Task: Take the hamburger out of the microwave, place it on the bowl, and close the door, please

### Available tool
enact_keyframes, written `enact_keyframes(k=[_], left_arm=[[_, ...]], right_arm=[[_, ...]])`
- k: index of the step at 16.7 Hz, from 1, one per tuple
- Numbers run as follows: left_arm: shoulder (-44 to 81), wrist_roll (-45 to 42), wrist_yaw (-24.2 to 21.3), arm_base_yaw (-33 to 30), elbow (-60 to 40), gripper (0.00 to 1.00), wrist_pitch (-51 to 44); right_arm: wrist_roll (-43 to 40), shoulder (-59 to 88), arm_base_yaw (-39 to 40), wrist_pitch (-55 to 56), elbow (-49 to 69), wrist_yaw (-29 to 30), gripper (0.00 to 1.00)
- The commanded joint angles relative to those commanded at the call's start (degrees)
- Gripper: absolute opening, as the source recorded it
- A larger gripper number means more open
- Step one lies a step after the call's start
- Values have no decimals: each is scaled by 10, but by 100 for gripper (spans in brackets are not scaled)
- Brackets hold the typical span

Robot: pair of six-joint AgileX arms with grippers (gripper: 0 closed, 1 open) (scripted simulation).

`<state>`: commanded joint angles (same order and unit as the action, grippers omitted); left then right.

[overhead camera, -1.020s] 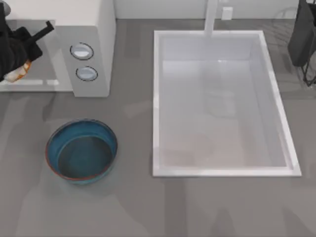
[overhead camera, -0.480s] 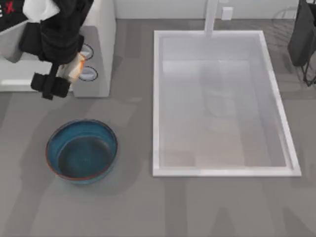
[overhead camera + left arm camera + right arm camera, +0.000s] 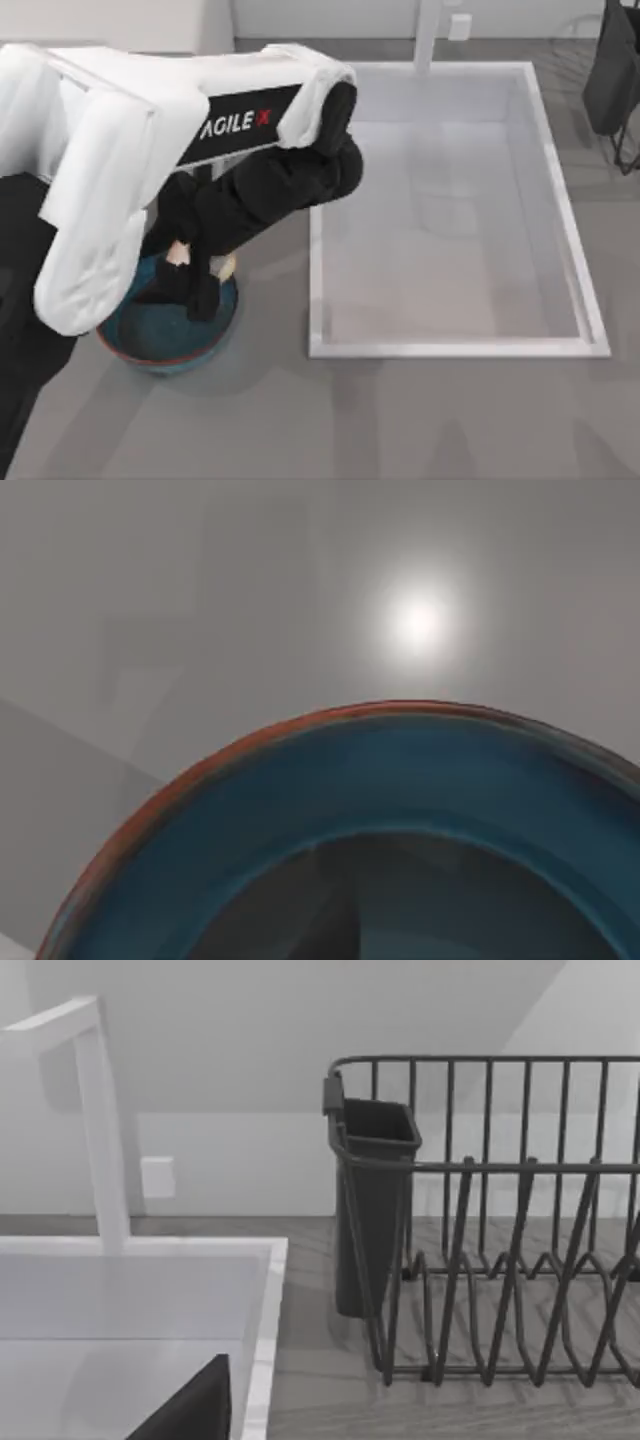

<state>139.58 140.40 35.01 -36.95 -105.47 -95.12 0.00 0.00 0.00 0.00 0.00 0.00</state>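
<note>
A: Starting from the bowl [image 3: 160, 340], what is the left arm doing?

B: The left gripper [image 3: 195, 275] is hanging directly over the bowl's far half, with the hamburger [image 3: 180, 254] showing as a cream lump pinched between the dark fingers [image 3: 205, 295]. They are spread wide around it. In the left wrist view the bowl's reddish rim and teal wall [image 3: 400, 770] are lying right below the camera.

A: So which way is the drop?

B: Straight down, I judge. The hamburger is sitting above the bowl's inside, slightly toward the rim nearest the sink [image 3: 450, 200], so a small shift toward the bowl's middle would be safer before letting go.

A: And the microwave?

B: The arm is covering that area beyond the bowl, so I cannot tell how the door is standing. The left arm is clearly the nearer one for closing it.

A: Farther right of the bowl?

B: The right arm [image 3: 612, 70] is sitting parked past the sink, facing the dish rack [image 3: 500, 1240]; whether its fingers are apart I cannot tell.
</note>
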Motion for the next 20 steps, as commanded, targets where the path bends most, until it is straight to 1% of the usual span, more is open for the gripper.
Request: enact_keyframes(k=[3,5,9,10,11,14,20], left_arm=[[32,72,33,-17,-21,0,-66],[41,91,43,-21,-27,0,-83],[41,91,43,-21,-27,0,-83],[77,97,41,-15,-89,0,-49],[77,97,41,-15,-87,0,-48],[64,88,46,-9,-52,0,-32],[27,65,65,9,63,0,18]], right_arm=[[0,0,0,0,0,0,100],[0,0,0,0,0,0,100],[0,0,0,0,0,0,100],[0,0,0,0,0,0,100],[0,0,0,0,0,0,100],[0,0,0,0,0,0,100],[0,0,0,0,0,0,100]])
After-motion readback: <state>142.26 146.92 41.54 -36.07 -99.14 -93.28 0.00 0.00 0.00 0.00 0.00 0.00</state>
